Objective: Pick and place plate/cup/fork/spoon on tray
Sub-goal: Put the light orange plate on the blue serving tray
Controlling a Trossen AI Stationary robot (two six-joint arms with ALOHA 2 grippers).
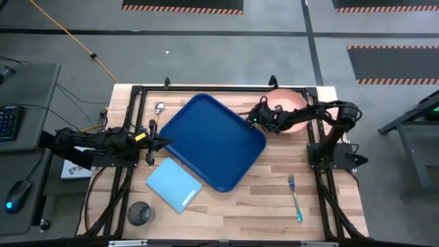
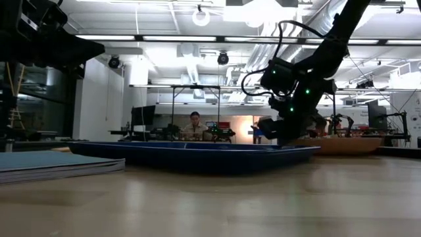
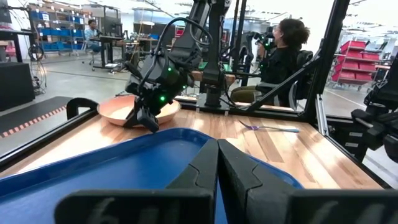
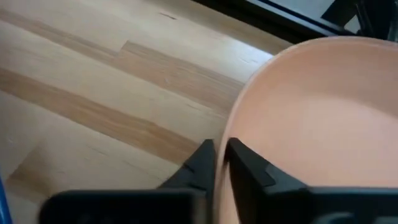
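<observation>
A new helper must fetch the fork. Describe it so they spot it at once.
Start at the blue tray mid-table. Past its right corner, near the table's front edge, the fork lies alone on bare wood. Its teal handle sets it apart from the spoon, which lies left of the tray.

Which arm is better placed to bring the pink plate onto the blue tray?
The right arm. Its end effector is pinching the rim of the round salmon-pink plate, just beside the large dark blue plastic tray. The left end effector sits shut at the tray's opposite side.
</observation>
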